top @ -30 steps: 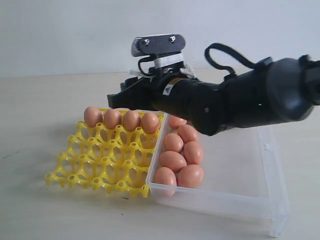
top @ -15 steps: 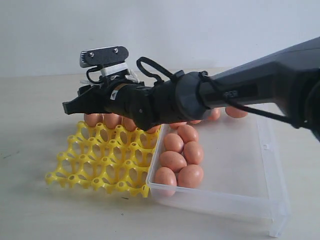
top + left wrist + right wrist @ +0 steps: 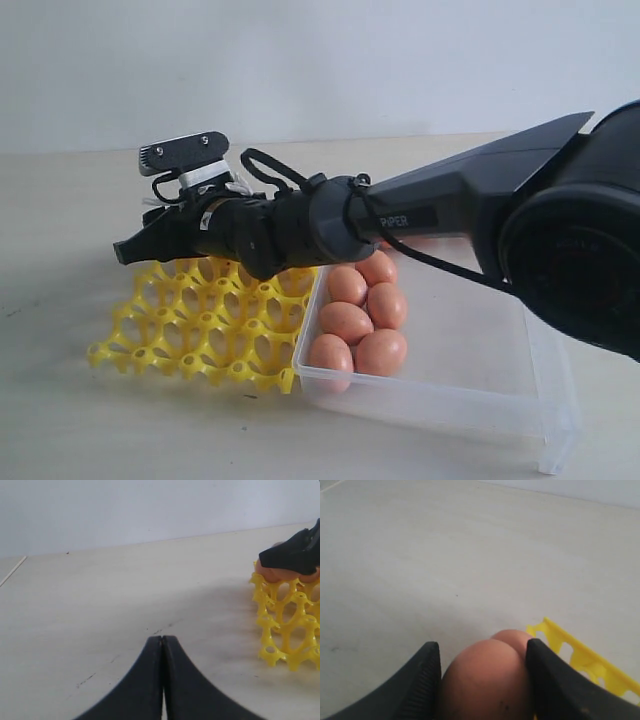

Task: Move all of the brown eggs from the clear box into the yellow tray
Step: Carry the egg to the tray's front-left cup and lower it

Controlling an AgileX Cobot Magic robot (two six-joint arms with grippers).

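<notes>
Right wrist view shows the right pincer (image 3: 481, 652) clamped on an egg (image 3: 485, 685), held over the far-left part of the tray (image 3: 200, 335), so the step in hand looks like placing. Next it calls for lowering the egg into a free cup and parting the jaws gently, with more eggs (image 3: 346, 322) waiting in the box (image 3: 450, 405); the left pincer (image 3: 163, 647) is closed tight above the surface (image 3: 100, 605) left of the tray.

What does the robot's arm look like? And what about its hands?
The right arm is shiny black and rounded, with white letters spelling PIPER on its side. A thin black cable loops near the wrist, and a small grey camera box sits on top. The right hand has two black pointed fingers with ridged pads. The left hand has black pointed fingers too.
</notes>
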